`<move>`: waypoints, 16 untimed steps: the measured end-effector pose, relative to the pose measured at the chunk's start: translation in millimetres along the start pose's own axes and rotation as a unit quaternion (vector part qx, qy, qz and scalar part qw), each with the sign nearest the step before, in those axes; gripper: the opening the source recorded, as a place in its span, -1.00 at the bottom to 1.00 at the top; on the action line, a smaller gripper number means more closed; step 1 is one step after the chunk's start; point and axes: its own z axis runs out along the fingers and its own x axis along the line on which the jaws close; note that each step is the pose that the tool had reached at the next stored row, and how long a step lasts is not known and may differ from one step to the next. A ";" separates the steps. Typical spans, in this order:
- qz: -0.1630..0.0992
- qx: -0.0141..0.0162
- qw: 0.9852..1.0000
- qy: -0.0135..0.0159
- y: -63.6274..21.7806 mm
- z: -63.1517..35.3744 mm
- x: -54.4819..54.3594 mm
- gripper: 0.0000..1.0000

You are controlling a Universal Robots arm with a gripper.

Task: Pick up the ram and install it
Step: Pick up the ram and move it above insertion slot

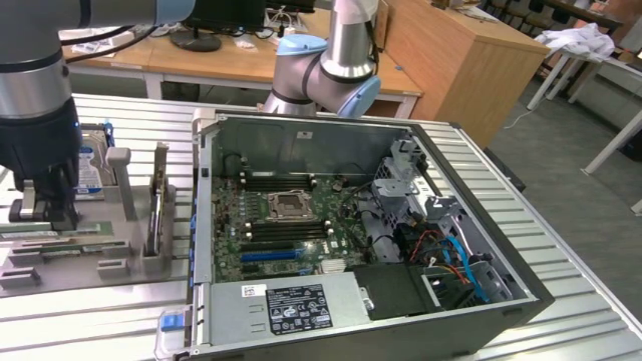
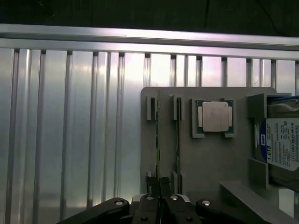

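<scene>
The ram (image 2: 158, 140) is a thin stick seen edge-on, lifted clear above the slotted blocks of a grey fixture plate (image 2: 210, 163). My gripper (image 2: 160, 198) is shut around its middle, one finger on each side. A second stick (image 2: 177, 140) stands parallel below it. In the exterior view my gripper (image 1: 45, 214) points straight down above that plate (image 1: 71, 274) at the exterior view's left, well away from the open computer case (image 1: 361, 226). The motherboard (image 1: 291, 226) lies face up inside the case, with long dark memory slots (image 1: 286, 181) next to the processor socket.
On the plate also sit a processor chip (image 2: 215, 116), a hard drive (image 2: 280, 144) and a tall expansion card (image 1: 158, 210) standing on edge between the gripper and the case wall. A blue slot (image 1: 269, 256) lies near the power supply (image 1: 291, 304). A ribbed metal table (image 2: 70, 140) surrounds the plate.
</scene>
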 end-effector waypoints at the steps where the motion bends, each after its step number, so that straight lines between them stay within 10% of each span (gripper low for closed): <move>1: 0.000 0.000 1.000 0.000 0.0 -1.0 0.0 -0.76; 16: 0.001 0.000 1.000 0.000 1.0 -22.7 -0.5 -0.76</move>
